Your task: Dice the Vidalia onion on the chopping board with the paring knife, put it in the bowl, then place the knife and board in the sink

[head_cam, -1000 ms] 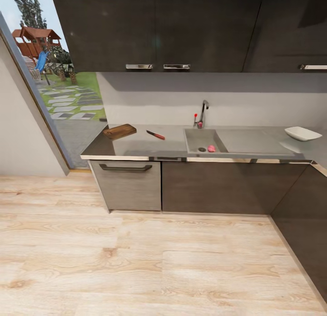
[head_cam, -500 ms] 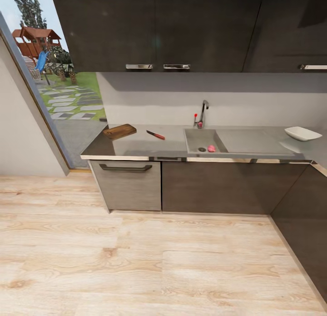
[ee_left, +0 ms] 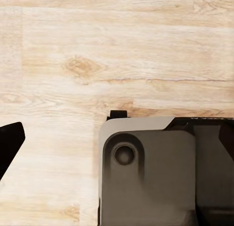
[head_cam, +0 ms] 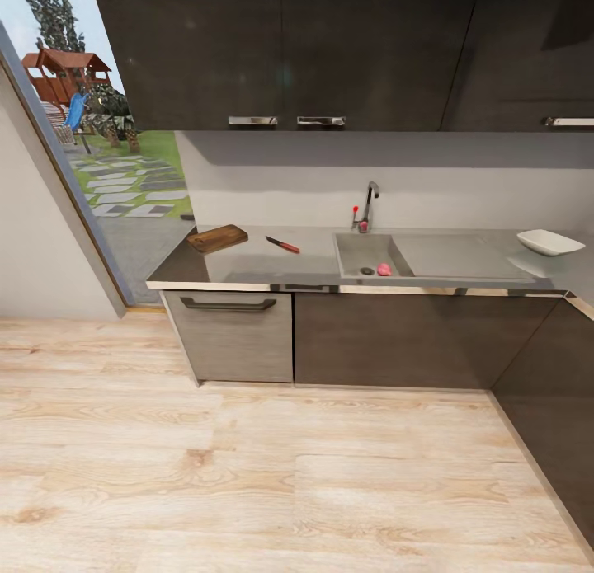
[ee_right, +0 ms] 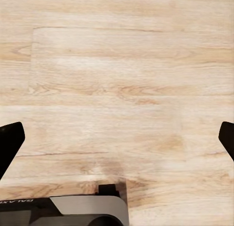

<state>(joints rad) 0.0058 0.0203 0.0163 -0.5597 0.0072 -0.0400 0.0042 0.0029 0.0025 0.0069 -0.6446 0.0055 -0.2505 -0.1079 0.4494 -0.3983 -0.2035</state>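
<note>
Dark glossy wall cabinets [head_cam: 330,54], light wood floor [head_cam: 247,474], garden window [head_cam: 107,144].

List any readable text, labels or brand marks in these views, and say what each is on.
"GALAXEA": partly cut off, on the dark edge of the grey robot base in the right wrist view.
A faint strip of lettering on the same base's dark edge in the left wrist view is too small to read.
Nothing is legible on the dark glossy wall cabinets or the grey glossy countertop.
</note>
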